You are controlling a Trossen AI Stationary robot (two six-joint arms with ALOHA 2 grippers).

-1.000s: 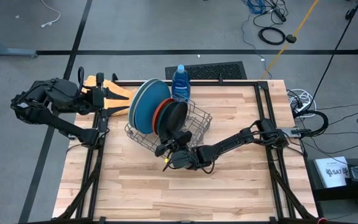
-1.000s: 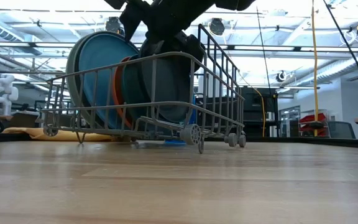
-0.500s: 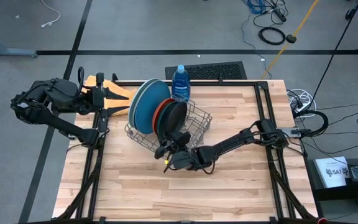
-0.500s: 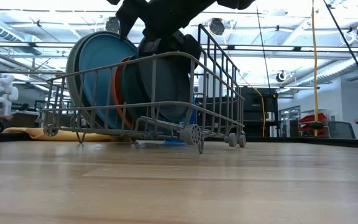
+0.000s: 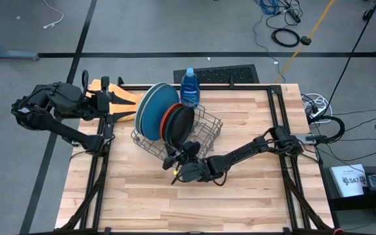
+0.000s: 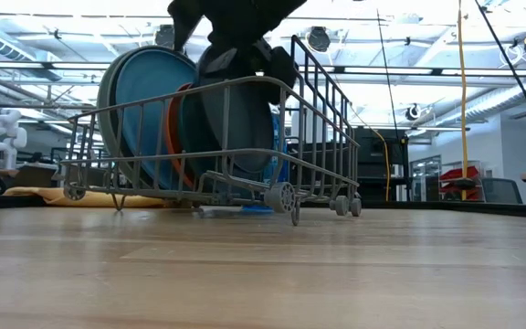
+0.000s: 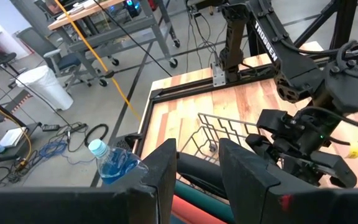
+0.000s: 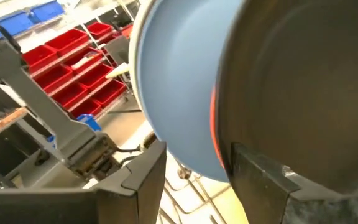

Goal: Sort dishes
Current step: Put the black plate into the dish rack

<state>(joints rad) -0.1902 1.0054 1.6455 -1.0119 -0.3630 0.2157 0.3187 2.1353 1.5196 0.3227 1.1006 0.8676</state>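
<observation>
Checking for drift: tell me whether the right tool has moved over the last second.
Yes. In the high view the right tool has slid slightly toward the table's near edge, away from the rack.

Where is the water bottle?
In the high view, the water bottle stands at the table's far edge, right behind the wire rack holding the plates.

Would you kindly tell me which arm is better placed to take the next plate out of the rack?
Probably the right: its pincer is at the rack beside the black plate. The left pincer waits off the table's far left corner.
</observation>
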